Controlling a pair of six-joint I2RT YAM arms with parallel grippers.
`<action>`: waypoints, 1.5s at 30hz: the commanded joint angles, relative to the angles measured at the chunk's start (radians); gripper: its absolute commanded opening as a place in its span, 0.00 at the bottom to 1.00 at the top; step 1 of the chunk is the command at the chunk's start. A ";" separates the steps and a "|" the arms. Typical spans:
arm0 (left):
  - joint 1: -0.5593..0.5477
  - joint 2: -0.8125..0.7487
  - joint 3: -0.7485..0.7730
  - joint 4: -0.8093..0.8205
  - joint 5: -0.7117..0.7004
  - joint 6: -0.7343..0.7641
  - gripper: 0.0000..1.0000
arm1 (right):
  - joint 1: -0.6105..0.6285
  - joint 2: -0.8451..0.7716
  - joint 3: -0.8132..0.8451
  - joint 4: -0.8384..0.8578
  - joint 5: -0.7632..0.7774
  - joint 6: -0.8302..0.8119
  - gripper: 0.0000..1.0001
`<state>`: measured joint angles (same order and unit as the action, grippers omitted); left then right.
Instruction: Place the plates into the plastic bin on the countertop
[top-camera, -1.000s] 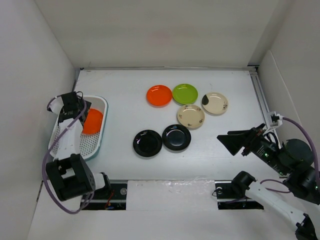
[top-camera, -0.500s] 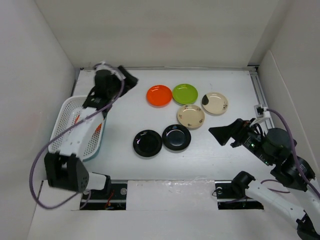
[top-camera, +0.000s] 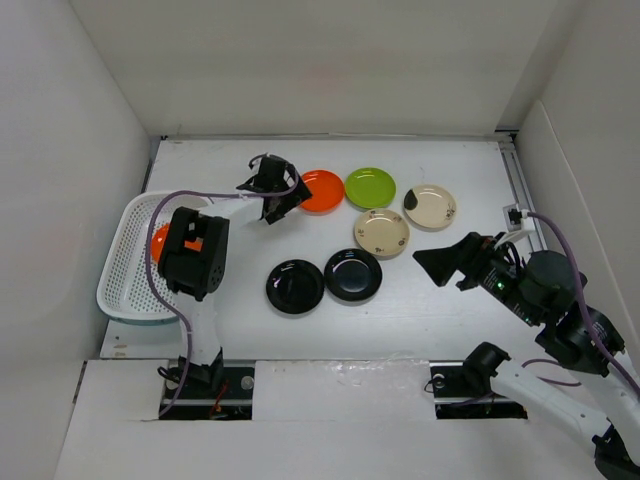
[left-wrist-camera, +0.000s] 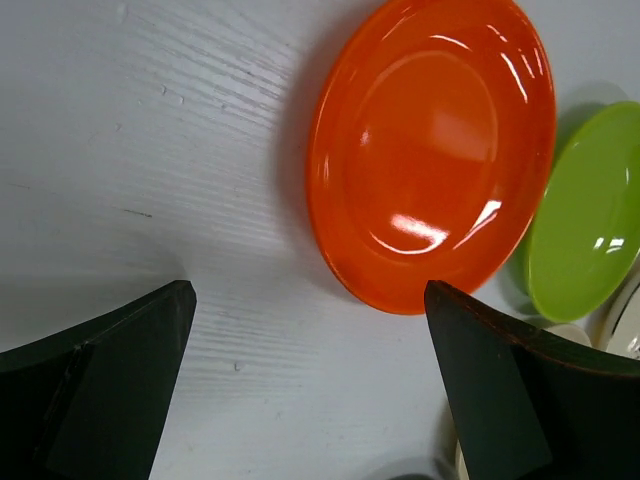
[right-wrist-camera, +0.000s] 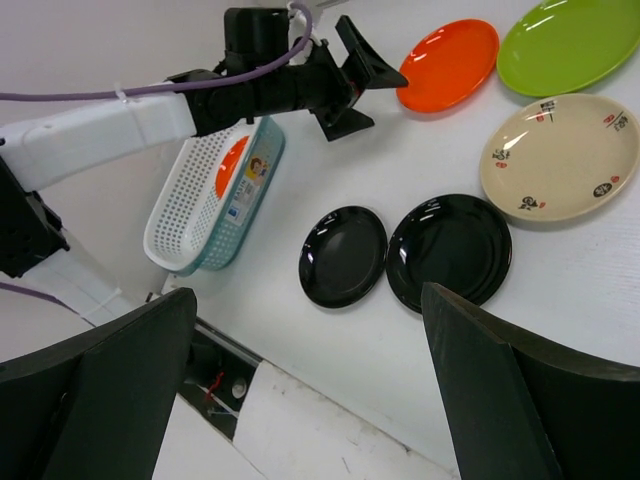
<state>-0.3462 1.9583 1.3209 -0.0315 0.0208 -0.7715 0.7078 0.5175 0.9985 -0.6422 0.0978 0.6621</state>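
arms (right-wrist-camera: 100, 130): white links, black joints | cables (right-wrist-camera: 60, 96): purple, looping outside links | gripper fingers (left-wrist-camera: 90, 400): black, wedge-shaped

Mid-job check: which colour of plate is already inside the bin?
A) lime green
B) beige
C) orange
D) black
C: an orange plate lies inside the plastic bin, and no plate of another colour shows in it.

White walls (top-camera: 300, 60), white countertop (top-camera: 460, 165), even light
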 joint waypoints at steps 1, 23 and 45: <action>-0.002 0.019 0.047 0.057 -0.019 -0.040 1.00 | -0.002 -0.005 0.008 0.052 -0.003 0.001 1.00; 0.056 0.192 0.149 -0.004 -0.022 -0.097 0.00 | -0.002 -0.024 0.029 0.024 0.049 0.001 1.00; 0.536 -0.694 -0.185 -0.278 -0.087 0.008 0.00 | -0.002 -0.054 0.049 0.018 -0.023 -0.019 1.00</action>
<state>0.0845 1.3315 1.2633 -0.2264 -0.1097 -0.7776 0.7074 0.4690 1.0107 -0.6632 0.1112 0.6582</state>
